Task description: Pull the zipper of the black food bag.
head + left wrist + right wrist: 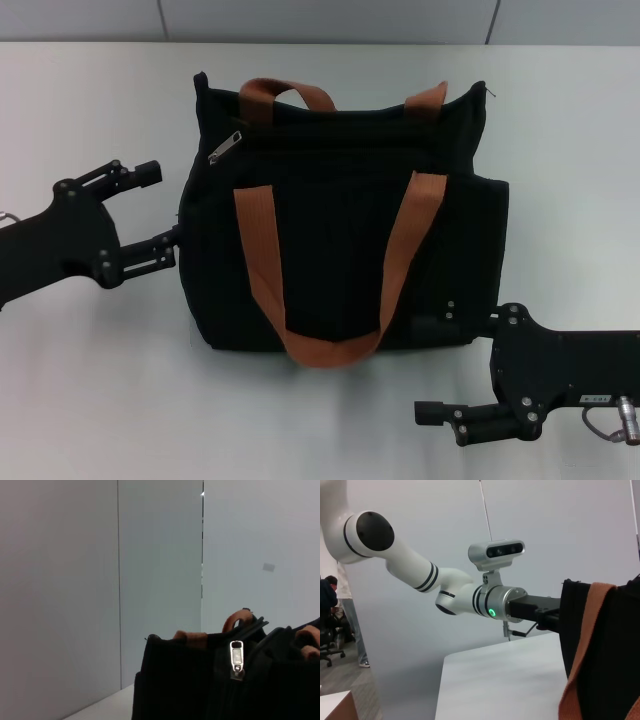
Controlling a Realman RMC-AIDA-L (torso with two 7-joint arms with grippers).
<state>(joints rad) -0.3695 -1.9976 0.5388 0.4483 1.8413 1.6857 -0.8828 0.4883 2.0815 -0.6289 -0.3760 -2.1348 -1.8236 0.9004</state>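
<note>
The right gripper (pixel 432 386) lay nearest, on the bench (pixel 100 380) just beside the bag's (pixel 340 250) front right corner. Its arm reached in from the right, level with the bench, fingers (pixel 440 411) pointing left. They stood wide apart: one lay clear of the bag on the bare bench, the other at the bag's base. They held nothing.

The bag stood upright in the middle of the bench. Its front strap (pixel 330 340) hung down the front face in a loop that touched the bench. The back strap (pixel 290 95) arched above the top edge.

The left gripper (pixel 160 206) sat beside the bag's left wall, about halfway up it. Its arm came in from the left, fingers (pixel 140 173) pointing right toward the bag. They were spread wide and empty; the lower one seemed to touch the side wall, though contact was hard to confirm.

The zipper (pixel 224 147) sat farther back, near the bag's top left corner, its silver tab slanting down along the track. Nothing lay between it and the left gripper. In the left wrist view the tab (pixel 236 660) hung straight down beside a strap.

Behind the bag stood a pale wall (pixel 330 20).
</note>
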